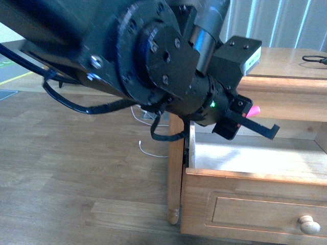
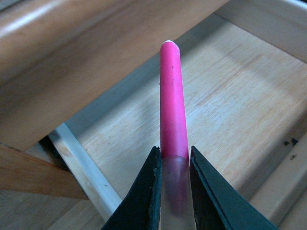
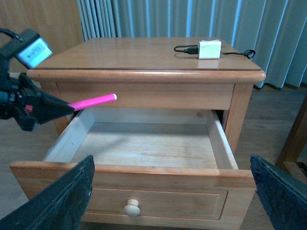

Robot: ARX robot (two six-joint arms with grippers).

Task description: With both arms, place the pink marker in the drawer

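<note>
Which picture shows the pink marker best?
The left wrist view: the marker is close up and big, held in the left pincer over the drawer. The right wrist view shows it small from the side; the front view shows just its tip.

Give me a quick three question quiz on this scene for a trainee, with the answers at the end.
1. True or false: the drawer is shut.
2. Which gripper holds the pink marker? A) left B) right C) neither
3. What lies on the cabinet top?

Key:
1. False, it is pulled open.
2. A. The left gripper is closed on one end of it, and the right gripper is open and holds nothing.
3. A small white box.
</note>
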